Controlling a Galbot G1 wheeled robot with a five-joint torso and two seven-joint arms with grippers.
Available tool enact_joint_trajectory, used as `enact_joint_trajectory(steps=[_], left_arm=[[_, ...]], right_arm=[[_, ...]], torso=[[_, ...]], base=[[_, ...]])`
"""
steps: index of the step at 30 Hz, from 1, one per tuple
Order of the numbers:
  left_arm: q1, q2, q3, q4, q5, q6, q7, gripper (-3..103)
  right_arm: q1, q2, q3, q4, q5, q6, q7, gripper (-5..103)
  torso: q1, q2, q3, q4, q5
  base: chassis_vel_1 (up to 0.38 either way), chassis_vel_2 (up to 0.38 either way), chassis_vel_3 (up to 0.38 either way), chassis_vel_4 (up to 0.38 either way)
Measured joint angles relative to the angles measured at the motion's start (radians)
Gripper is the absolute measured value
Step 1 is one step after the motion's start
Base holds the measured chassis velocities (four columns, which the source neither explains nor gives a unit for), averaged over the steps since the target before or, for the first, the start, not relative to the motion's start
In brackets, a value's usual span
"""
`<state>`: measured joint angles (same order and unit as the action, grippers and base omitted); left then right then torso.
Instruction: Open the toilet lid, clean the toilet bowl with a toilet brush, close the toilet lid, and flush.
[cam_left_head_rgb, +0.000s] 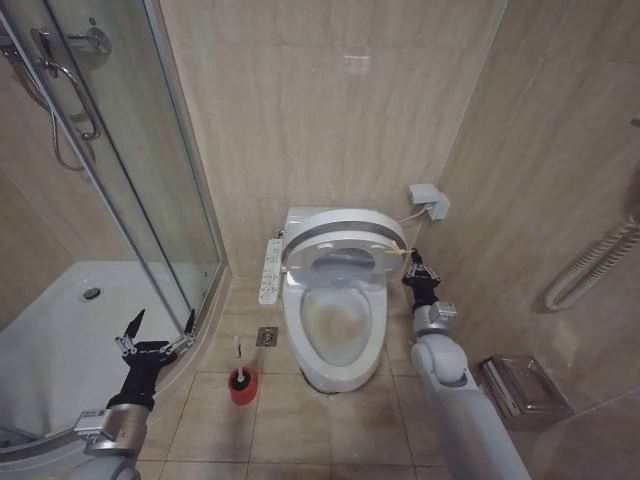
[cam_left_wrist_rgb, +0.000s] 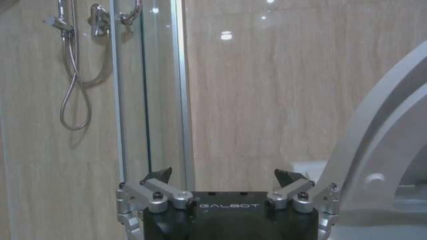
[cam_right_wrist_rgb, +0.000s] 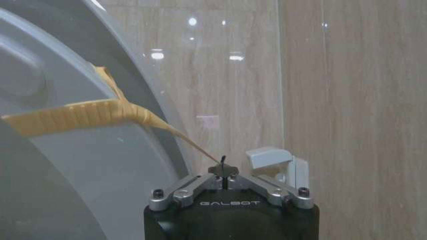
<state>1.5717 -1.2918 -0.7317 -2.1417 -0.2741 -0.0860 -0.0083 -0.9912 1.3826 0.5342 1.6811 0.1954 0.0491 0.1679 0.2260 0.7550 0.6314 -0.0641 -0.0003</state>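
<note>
Here, right hand (cam_right_wrist_rgb: 223, 172) pinching strap (cam_right_wrist_rgb: 100, 112) — "GALBOT" label

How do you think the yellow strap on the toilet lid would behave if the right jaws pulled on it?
The yellow strap looks thin and floppy: it bends over the lid's rim, tapering to the right gripper, shut on its end. It probably only carries a pull, not a push. The glossy toilet lid looks rigid and raised, so it would likely swing as one piece.

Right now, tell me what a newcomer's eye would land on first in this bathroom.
The toilet lid stands raised against the back wall, with the right gripper shut on its yellow strap beside it. Below, the toilet bowl shows its stained inside. The red-cupped toilet brush stands on the floor, to the bowl's left.
</note>
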Motion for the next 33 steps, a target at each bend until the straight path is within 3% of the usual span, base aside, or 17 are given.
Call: enact_joint_trajectory(steps=[13,33], left_arm=[[0.0,0.0,0.0,0.0,0.0,0.0,0.0,100],[-0.001,0.0,0.0,0.0,0.0,0.0,0.0,100]], right_arm=[[-0.027,-0.003,0.006,0.026,0.012,0.04,-0.048,0],[-0.069,-0.007,0.023,0.059,-0.009,0.07,-0.024,0]], torso=[[0.0,0.0,0.0,0.0001,0.0005],[0.001,0.0,0.0,0.0001,-0.0003]], base=[[0.0,0.0,0.0,0.0],[-0.071,0.071,0.073,-0.071]])
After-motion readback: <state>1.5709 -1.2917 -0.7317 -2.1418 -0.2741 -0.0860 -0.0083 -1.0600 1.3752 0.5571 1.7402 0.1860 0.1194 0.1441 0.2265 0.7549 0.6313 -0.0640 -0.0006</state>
